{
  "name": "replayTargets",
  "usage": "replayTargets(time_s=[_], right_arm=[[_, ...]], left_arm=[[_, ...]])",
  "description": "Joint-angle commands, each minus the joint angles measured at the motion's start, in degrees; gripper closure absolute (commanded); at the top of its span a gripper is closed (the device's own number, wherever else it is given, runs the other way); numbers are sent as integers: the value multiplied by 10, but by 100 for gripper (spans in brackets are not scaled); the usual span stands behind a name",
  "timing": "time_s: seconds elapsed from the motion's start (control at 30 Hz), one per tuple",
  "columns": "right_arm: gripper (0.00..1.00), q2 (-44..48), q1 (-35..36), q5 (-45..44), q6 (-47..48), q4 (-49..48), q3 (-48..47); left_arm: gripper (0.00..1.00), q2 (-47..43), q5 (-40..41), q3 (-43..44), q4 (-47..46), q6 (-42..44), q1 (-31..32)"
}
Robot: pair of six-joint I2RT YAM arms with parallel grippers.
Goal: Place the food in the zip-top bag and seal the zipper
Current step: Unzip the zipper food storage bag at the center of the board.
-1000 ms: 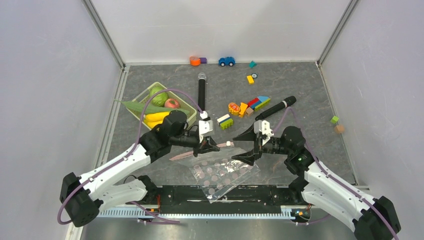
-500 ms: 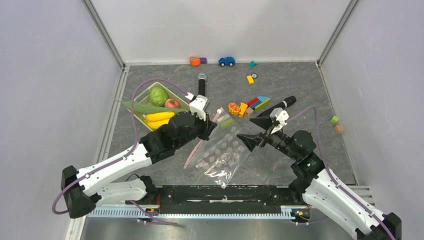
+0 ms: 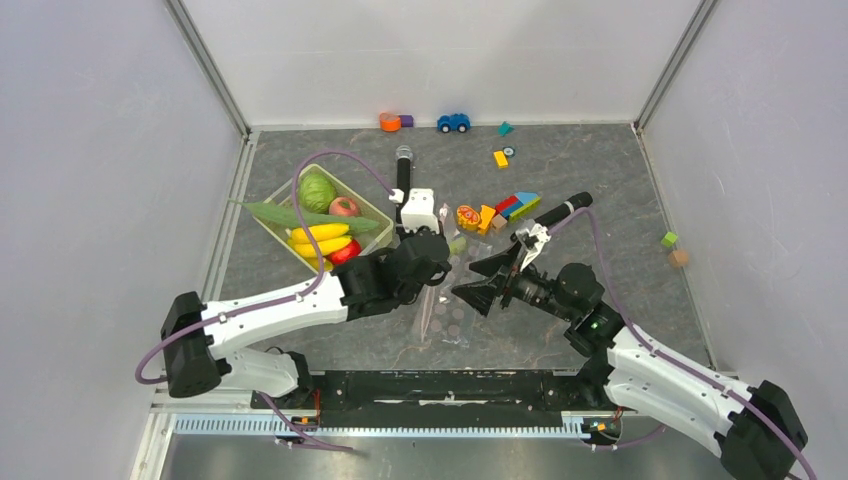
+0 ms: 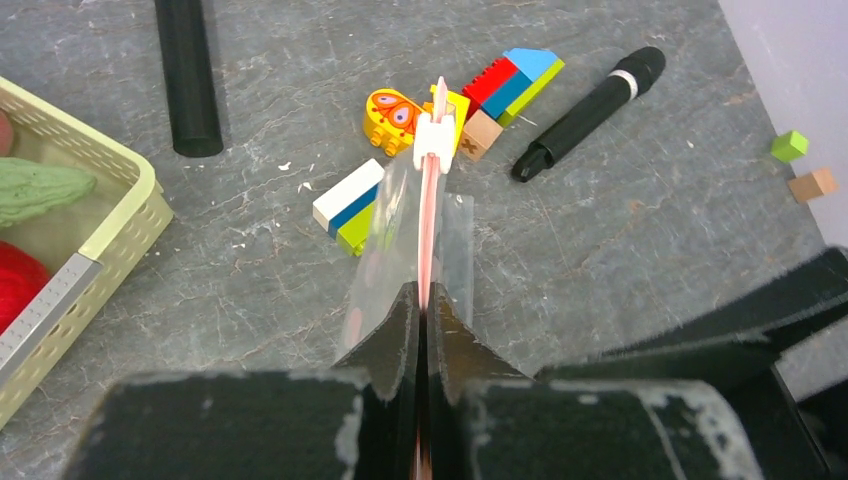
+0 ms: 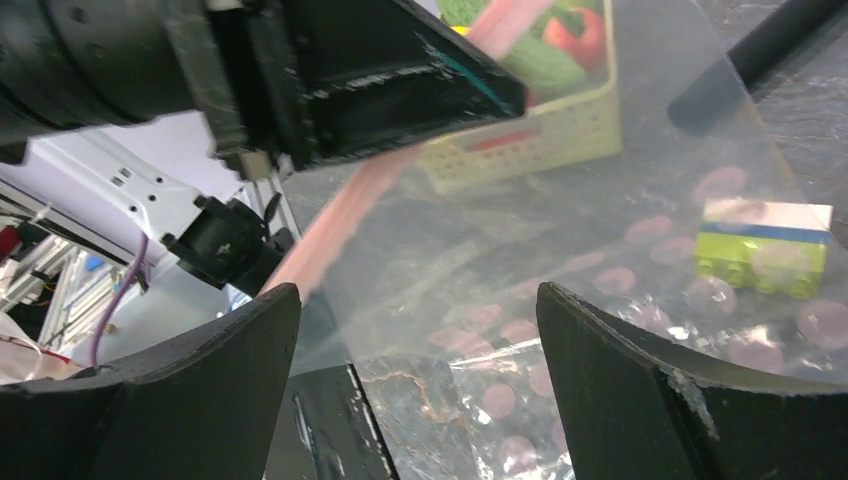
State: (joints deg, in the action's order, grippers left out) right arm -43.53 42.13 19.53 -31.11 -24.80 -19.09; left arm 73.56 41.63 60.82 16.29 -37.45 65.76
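From above, all the food [image 3: 322, 232] lies in the pale green basket [image 3: 268, 229] at the left: cabbage, banana, tomato, a pinkish fruit and a long green vegetable. None of it is in the bag [image 3: 441, 303]. The bag hangs edge-on off the table between the two arms, near the basket but apart from it. The left gripper [image 3: 436, 268] pinches its top edge, and the right gripper [image 3: 465, 280] stands wide open just beside it, holding nothing. The left wrist view shows that gripper [image 4: 422, 310] with its jaws pressed tight on the pink zipper [image 4: 430, 200]. The zipper runs straight away to a white slider [image 4: 435, 143], above the scattered blocks [image 4: 348, 204]. The two sides of the zipper look pressed together here, so the mouth seems closed, though I cannot be sure. The right wrist view looks through the clear film of the bag [image 5: 450, 260] with the fingers of its gripper [image 5: 418, 295] spread far apart on either side, gripping nothing. The basket shows behind. As I judge it, only the lifting of the bag is done. Opening the mouth, loading every piece of food and sealing the zipper all remain.
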Motion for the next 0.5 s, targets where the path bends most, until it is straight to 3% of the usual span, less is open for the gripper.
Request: replayTargets(time_s=[0.0, 0.27, 0.47], right_arm=[[7, 6, 44, -81, -41, -57, 3], [7, -11, 133, -213, -61, -66, 24], [8, -49, 174, -263, -46, -49, 0]], left_arm=[[98, 19, 73, 27, -21, -64, 8], [98, 38, 94, 33, -38, -78, 13], [98, 47, 96, 37, -38, -82, 17]])
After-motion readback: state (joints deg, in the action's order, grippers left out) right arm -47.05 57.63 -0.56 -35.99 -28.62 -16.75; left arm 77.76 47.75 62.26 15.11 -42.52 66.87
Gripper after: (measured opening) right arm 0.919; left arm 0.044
